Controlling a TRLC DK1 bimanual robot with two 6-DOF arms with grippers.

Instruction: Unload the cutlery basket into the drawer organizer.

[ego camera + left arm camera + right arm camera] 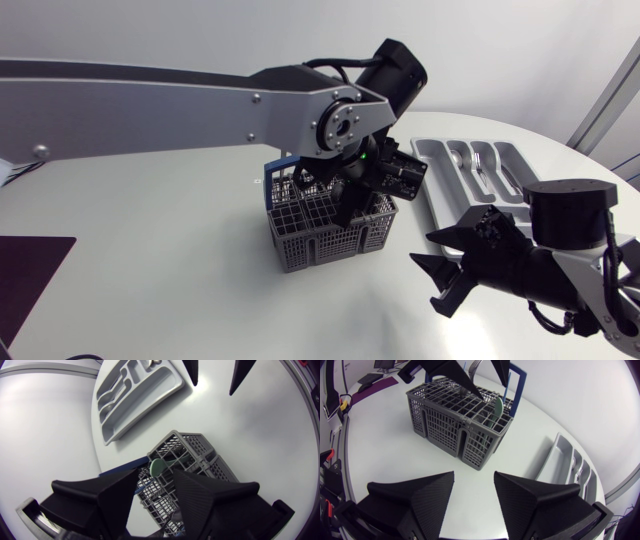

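Cutlery basket (325, 235), grey plastic mesh with a blue handle (516, 385), stands upright near the middle of the white table (150, 250). Left arm comes in from the left side and reaches across to the basket; the left gripper (158, 476) hangs directly above the open top, pointing down, its fingers (107, 492) spread apart. A green-handled utensil (497, 406) stands in the basket at the handle end, and its tip shows in the gap between those fingers; contact with either finger cannot be confirmed. A metal utensil and thin blue ones also stick up out of the basket. Drawer organizer (145, 410), a grey tray with long compartments, lies flat on the right-hand part of the table, apart from the basket. A fork (490, 165) and a spoon (455, 155) lie in separate compartments of it. Right gripper (474, 480) hovers over bare table between basket and organizer, facing the basket, its fingers wide apart with nothing between them.
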